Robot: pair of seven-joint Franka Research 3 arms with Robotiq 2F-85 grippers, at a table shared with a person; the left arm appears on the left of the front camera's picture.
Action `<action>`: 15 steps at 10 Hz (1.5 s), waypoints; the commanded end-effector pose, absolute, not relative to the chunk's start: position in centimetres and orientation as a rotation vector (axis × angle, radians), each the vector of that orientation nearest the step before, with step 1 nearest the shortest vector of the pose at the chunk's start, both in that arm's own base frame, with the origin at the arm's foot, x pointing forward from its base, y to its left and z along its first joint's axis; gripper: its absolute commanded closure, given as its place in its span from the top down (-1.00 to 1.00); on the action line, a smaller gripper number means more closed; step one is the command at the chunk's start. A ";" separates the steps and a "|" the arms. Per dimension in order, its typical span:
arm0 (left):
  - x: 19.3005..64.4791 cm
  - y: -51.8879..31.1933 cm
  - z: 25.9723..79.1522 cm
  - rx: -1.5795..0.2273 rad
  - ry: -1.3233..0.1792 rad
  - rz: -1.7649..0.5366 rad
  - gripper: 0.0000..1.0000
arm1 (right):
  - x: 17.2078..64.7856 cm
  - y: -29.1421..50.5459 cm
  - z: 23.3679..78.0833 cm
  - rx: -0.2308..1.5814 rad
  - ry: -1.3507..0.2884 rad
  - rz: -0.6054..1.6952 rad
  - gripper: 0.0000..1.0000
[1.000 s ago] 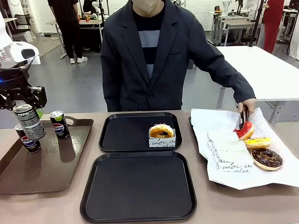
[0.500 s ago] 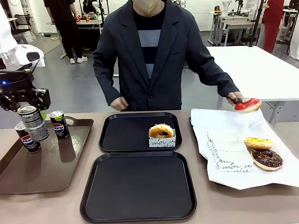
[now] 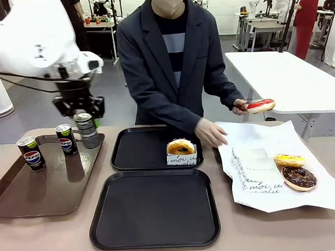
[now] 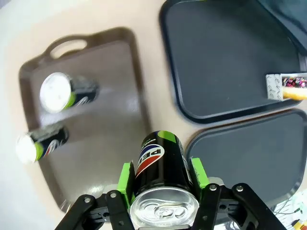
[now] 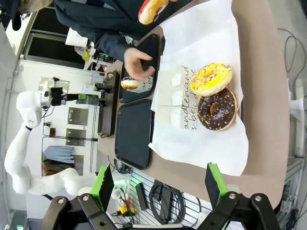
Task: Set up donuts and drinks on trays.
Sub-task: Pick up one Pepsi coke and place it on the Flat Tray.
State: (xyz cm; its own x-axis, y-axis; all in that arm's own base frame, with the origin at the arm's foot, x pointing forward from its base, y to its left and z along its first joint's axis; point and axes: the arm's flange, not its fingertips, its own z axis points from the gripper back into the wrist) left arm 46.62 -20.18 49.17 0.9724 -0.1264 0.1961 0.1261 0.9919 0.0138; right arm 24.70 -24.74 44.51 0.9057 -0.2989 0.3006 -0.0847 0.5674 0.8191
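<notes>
My left gripper is shut on a dark Pepsi can and holds it in the air over the right end of the brown tray. In the left wrist view the can sits between the green pads. Two more cans stand on that tray. A boxed glazed donut sits on the far black tray, and the near black tray is bare. My right gripper is open off to the near side of the yellow donut and the chocolate donut.
The person holds a red-topped donut in tongs above the white paper. Their other hand reaches down beside flat paper boxes. The yellow donut and the chocolate donut lie on the paper at the right.
My left gripper carried the can rightward from the brown tray's left end to its right end. The person lifted the red donut off the paper and lowered their other hand.
</notes>
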 end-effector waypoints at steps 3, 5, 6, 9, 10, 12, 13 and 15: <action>52.6 -26.1 47.0 0.030 -0.255 -0.175 0.16 | 24.9 -24.7 44.6 0.993 -0.469 -0.122 1.00; 54.2 -27.7 45.3 -0.007 -0.257 -0.201 0.16 | 24.9 -24.7 44.6 0.993 -0.469 -0.122 1.00; 54.4 -27.8 44.8 -0.009 -0.243 -0.206 0.16 | 24.9 -24.7 44.6 0.993 -0.469 -0.122 1.00; 47.2 -22.4 48.2 0.052 -0.107 -0.267 0.16 | 24.9 -24.7 44.6 0.993 -0.469 -0.122 1.00; 42.2 -19.4 50.5 0.026 -0.089 -0.329 0.16 | 24.9 -24.7 44.6 0.993 -0.469 -0.122 1.00; 35.6 -16.2 52.1 0.052 -0.146 -0.409 0.16 | 24.9 -24.7 44.6 0.993 -0.469 -0.122 1.00; 34.1 -15.5 52.2 0.050 -0.171 -0.408 0.16 | 24.9 -24.7 44.6 0.993 -0.469 -0.122 1.00; 33.8 -15.0 52.3 0.043 -0.203 -0.358 0.16 | 24.9 -24.7 44.6 0.993 -0.469 -0.122 1.00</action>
State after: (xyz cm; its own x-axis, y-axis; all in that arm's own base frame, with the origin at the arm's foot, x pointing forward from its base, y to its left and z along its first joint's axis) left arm 32.67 -14.62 52.95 0.9141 -0.3747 0.1552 0.3637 0.9267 0.0948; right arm 24.70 -24.73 44.49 0.9060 -0.2989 0.2997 -0.0841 0.5667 0.8196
